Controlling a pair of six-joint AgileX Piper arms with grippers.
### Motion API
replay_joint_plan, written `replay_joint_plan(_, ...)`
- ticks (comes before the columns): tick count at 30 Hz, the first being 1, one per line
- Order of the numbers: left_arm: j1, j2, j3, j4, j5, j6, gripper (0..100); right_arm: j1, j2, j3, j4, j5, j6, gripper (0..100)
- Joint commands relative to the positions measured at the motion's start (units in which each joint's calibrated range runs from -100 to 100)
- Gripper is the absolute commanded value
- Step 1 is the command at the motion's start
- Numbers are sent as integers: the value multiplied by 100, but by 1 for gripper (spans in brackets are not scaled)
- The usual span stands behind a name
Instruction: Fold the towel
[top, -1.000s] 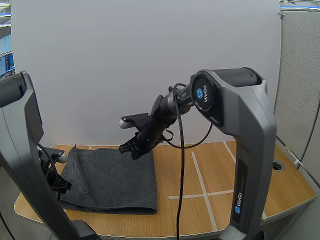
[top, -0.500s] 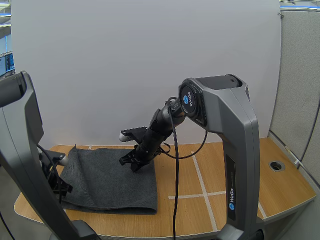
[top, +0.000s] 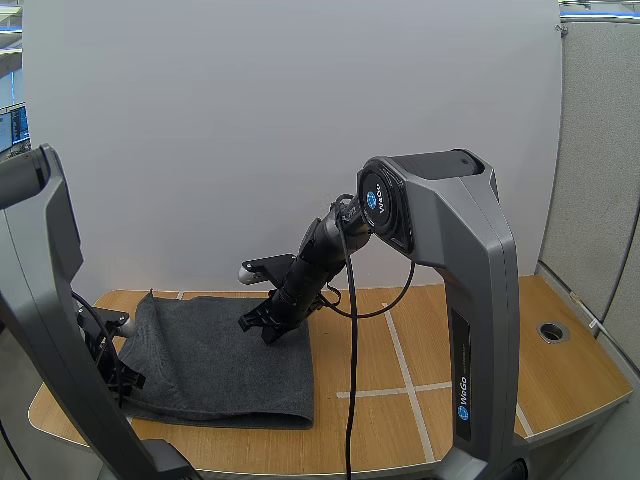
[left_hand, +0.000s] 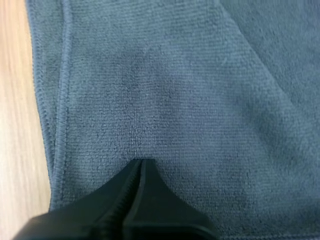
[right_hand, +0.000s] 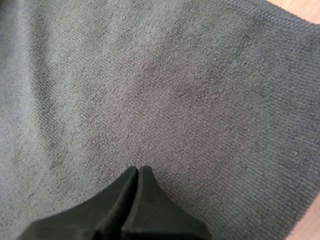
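Observation:
A dark grey towel lies folded on the left half of the wooden table. My right gripper rests on the towel's far right part; in the right wrist view its fingers lie together as one dark wedge over the grey cloth, holding nothing. My left gripper sits at the towel's left edge. In the left wrist view it is shut with its tip on the towel, close to the hemmed edge and the bare wood.
Pale tape lines cross the table to the right of the towel. A round hole sits in the table near its right edge. A white board stands behind the table.
My right arm has dropped and its gripper has come down from the towel's far edge onto the cloth. The left arm and the towel have hardly moved.

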Motion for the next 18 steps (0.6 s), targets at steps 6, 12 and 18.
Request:
replay_joint_plan(6, -2, 430, 112, -21, -337, 55, 0, 0, 78, -29, -293, -473, -41, 0)
replay_joint_plan(12, -2, 430, 110, 146, -286, 55, 0, -83, 94, -29, -563, -558, 109, 0)
replay_joint_plan(18, -2, 430, 110, 160, -286, 55, 0, -539, 94, -29, -784, -558, 109, 0)
